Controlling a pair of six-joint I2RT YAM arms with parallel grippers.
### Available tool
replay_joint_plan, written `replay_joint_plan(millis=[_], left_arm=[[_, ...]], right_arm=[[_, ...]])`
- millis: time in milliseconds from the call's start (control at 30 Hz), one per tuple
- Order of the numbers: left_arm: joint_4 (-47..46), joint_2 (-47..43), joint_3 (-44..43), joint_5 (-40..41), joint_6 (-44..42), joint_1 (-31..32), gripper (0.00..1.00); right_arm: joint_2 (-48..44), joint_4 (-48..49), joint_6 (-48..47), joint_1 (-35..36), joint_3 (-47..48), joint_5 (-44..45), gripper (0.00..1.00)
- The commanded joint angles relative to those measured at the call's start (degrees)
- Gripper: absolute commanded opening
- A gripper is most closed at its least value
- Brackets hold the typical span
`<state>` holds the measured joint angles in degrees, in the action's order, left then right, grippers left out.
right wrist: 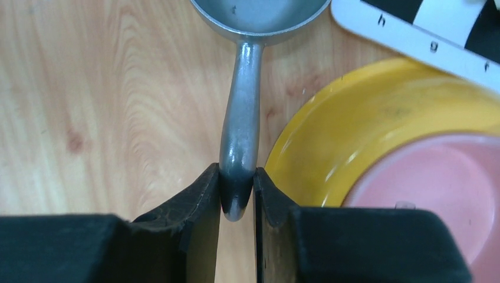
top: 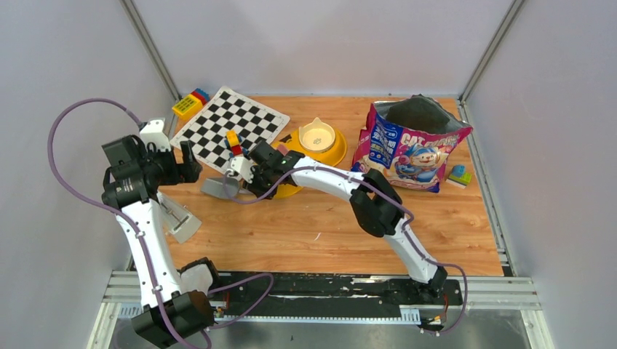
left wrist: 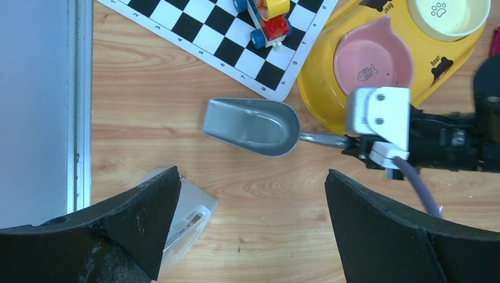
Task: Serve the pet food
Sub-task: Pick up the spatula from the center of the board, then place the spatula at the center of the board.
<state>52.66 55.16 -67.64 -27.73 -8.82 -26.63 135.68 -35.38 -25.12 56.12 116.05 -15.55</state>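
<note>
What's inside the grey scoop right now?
Nothing that I can see: in the left wrist view the scoop shows a bare grey hollow. Only the end of its handle is covered, pinched between the fingers of the right end effector.

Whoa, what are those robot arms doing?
The right gripper is pinching the handle end of the grey scoop, which lies empty on the table beside the yellow feeder. The left gripper hangs open above the table, holding nothing. The open pet food bag stands at the back right. Both feeder bowls look empty.
</note>
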Motion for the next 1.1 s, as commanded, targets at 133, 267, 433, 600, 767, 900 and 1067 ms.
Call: replay_joint_plan(millis=[133,267,433,600,767,900,1067], left_arm=[[-1.74,-1.08,-0.51,-0.83,1.20,-0.97,1.00],[-1.30,-0.23,-1.19,-1.76,1.28,-0.96,1.00],[0.39,1.00,-2.33,-4.40,0.91,-0.94,1.00],[1.67,1.90,-2.58,-6.87,-0.07,-0.88,1.00],[2.65,2.13,-2.30,-6.68,-1.51,-0.05,1.00],[3.53,1.12,-2.26,-5.43,-1.98,1.74,1.00],[3.81,0.68,-3.17,-5.31,-1.78,3.90,1.00]], right_arm=[[-20.73,-0.62,7.38,0.19,-13.62,6.53,0.00],[-31.59,-0.66,9.06,-0.47,-23.13,9.38,0.00],[-43.68,-2.10,10.22,-2.38,-33.34,10.62,0.00],[-51.66,-3.21,10.52,-4.33,-44.04,17.69,0.00],[-55.83,-3.02,12.50,-10.41,-53.46,20.55,0.00],[-60.29,-3.29,13.02,-13.07,-61.00,21.80,0.00],[-66.81,-4.78,12.93,-14.61,-64.85,26.32,0.00]])
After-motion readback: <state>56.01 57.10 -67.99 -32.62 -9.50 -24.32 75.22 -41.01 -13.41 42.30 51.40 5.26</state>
